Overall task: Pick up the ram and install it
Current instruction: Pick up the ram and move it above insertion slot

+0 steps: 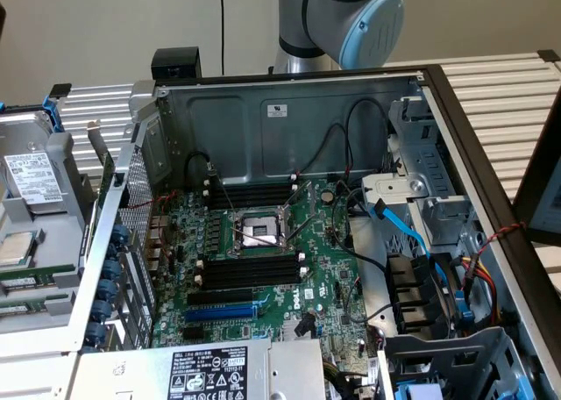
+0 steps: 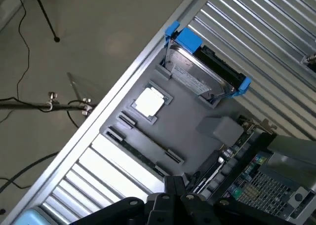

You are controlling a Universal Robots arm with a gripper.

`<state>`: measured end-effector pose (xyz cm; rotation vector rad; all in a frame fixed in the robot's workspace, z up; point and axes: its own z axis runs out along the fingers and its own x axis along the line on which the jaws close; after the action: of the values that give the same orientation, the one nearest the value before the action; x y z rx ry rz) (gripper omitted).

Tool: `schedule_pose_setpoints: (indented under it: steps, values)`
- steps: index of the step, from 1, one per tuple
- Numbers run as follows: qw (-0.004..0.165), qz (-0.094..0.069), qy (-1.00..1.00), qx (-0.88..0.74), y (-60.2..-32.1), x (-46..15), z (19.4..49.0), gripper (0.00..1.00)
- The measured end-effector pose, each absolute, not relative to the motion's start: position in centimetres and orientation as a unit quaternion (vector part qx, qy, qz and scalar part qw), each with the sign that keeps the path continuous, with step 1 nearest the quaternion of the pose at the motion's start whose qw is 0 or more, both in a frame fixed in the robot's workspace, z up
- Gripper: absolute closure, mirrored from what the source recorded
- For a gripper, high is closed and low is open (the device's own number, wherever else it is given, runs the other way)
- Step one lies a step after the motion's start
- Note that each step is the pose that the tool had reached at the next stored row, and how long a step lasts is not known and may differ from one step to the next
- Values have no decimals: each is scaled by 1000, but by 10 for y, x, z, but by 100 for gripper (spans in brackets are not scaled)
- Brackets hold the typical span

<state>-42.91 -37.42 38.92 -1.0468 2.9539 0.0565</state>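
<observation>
Exterior view: close, steep downward into computer case. Wrist view: high, downward; shares gray tray, hard drive.

Arm: silver-grey round tube sections with a smooth metal finish and darker grey bands at the joint seams. Joint cap: light blue, round, slightly domed, matte plastic. Gripper: matte black, angular moulded parts with rounded knuckles and faint sheen along the upper edges.

A beige wall stands behind the ribbed metal table; cables trail across the grey floor.
</observation>
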Motion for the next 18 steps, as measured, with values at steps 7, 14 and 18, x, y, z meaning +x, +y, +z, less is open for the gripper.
schedule_pose_setpoints:
  steps: [7,14,18]
  values:
    - [2,18,919,-393,-374,-429,389,89]
    - [1,18,893,-451,-374,-429,389,89]
    - [1,18,875,-483,-374,-429,389,89]
